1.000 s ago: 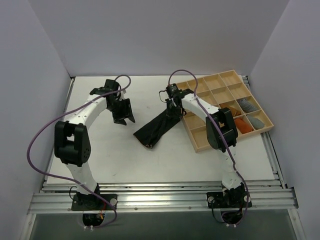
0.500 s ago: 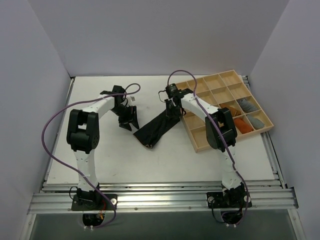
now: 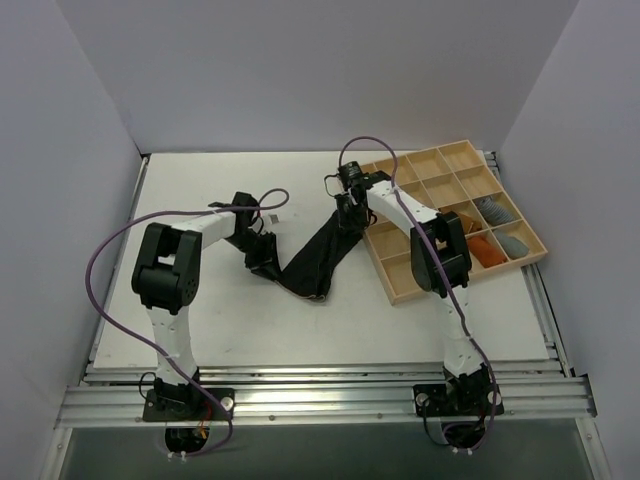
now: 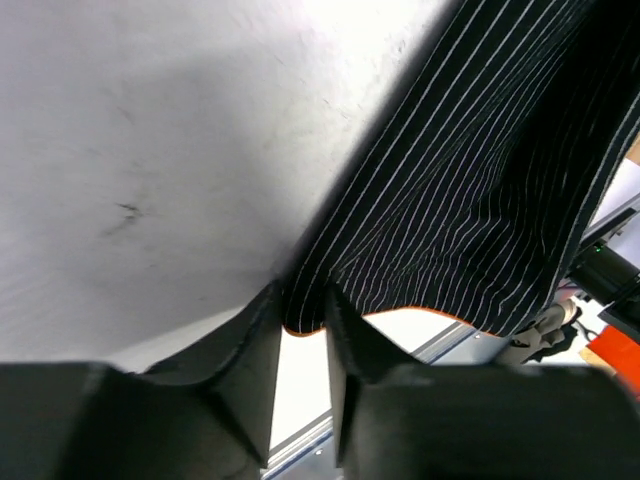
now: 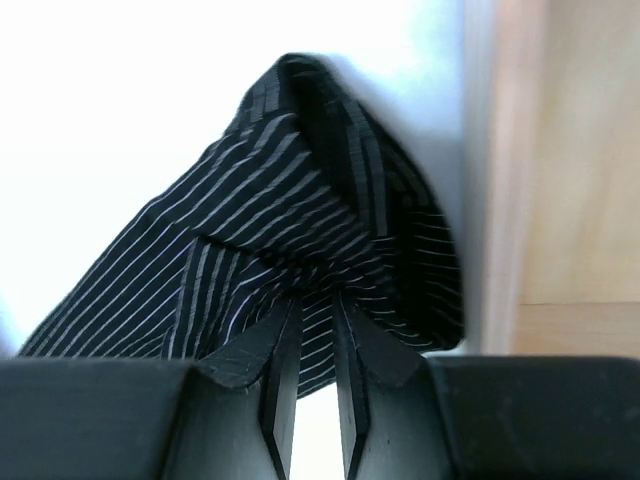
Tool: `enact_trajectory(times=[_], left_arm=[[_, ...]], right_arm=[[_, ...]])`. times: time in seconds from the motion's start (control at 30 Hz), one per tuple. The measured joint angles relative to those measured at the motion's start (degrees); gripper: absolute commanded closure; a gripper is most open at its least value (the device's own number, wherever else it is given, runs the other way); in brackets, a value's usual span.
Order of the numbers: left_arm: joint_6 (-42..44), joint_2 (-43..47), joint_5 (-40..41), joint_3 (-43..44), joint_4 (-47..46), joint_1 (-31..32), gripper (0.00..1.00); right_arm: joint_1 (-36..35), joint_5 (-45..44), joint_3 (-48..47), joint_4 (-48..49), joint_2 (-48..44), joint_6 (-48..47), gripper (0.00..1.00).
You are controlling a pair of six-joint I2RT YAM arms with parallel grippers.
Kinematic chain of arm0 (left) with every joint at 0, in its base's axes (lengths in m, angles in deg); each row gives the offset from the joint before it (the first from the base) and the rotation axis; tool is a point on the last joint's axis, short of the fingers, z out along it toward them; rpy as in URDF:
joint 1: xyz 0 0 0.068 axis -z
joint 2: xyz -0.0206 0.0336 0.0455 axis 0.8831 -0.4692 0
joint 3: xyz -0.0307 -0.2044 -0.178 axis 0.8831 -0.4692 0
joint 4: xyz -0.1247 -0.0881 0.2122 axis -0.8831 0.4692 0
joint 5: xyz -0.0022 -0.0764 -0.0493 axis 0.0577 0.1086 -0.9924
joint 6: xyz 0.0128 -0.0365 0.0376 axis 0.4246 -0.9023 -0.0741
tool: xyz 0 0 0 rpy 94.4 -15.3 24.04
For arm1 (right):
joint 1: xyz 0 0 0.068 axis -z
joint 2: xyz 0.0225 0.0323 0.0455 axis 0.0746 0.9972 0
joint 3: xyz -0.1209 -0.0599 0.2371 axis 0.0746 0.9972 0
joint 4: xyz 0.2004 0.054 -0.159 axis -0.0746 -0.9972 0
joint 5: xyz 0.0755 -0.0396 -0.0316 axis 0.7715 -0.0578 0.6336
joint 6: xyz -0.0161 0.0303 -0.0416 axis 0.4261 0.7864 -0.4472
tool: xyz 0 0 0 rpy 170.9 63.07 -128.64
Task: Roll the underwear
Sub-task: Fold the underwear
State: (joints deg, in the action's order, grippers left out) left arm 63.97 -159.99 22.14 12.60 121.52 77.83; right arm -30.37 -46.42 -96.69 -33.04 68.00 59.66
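Observation:
The underwear (image 3: pixel 322 252) is a black pinstriped cloth, pulled into a slanted band in the middle of the table. My left gripper (image 3: pixel 266 262) is at its lower left end. In the left wrist view the jaws (image 4: pixel 303 308) are closing on an orange-edged corner of the underwear (image 4: pixel 470 190). My right gripper (image 3: pixel 346 206) holds the upper right end, beside the tray. In the right wrist view the fingertips (image 5: pixel 315 300) pinch a bunched fold of the underwear (image 5: pixel 290 220).
A wooden tray (image 3: pixel 440 190) with several compartments lies at the right, touching the upper end of the cloth; its pale edge (image 5: pixel 560 200) shows beside the right gripper. Orange rolls (image 3: pixel 486 250) and grey rolls (image 3: pixel 497 212) sit in its right compartments. Walls enclose the table.
My left arm swung right to the cloth's lower left corner and its jaws are closing on it. The cloth's lower end has shifted right. The right gripper barely moved.

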Motion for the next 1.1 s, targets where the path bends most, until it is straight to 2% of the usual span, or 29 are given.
enact_trajectory(times=[0.2,0.3,0.47,0.5,0.53,0.57,0.63,0.87,1.1], left_arm=[[-4.0,3.1,-1.2,-6.3,-4.0,3.8,0.78],[-7.0,5.3,-1.6,-10.0,-7.0,7.0,0.80],[-11.5,6.7,-3.1,-13.4,-10.5,8.9,0.83],[-12.2,6.9,-3.1,-13.7,-10.8,8.8,0.83],[-12.9,7.1,-3.1,-14.0,-11.2,8.8,0.83],[-13.5,7.2,-3.1,-14.4,-11.7,8.8,0.83],[-14.6,7.7,-2.9,-15.1,-12.5,8.7,0.83],[-16.8,8.5,-2.7,-16.5,-14.7,8.8,0.83],[-19.4,9.3,-2.6,-18.1,-17.6,9.4,0.85]], right_arm=[[1.0,0.5,-0.4,-0.3,0.0,-1.9,0.83],[1.1,0.7,-0.1,-0.2,-0.2,-2.1,0.78],[1.2,1.0,3.1,-0.3,-3.1,-1.1,0.54],[1.2,1.1,3.9,-0.4,-4.3,-0.6,0.52],[1.1,1.4,5.1,0.0,-6.0,-0.3,0.49],[1.1,1.7,6.7,0.4,-8.0,0.4,0.40],[0.8,2.1,11.0,1.3,-13.7,2.1,0.33],[-3.4,3.5,26.6,6.4,-30.1,8.0,0.32],[-11.5,3.2,38.2,10.1,-32.8,13.3,0.31]])
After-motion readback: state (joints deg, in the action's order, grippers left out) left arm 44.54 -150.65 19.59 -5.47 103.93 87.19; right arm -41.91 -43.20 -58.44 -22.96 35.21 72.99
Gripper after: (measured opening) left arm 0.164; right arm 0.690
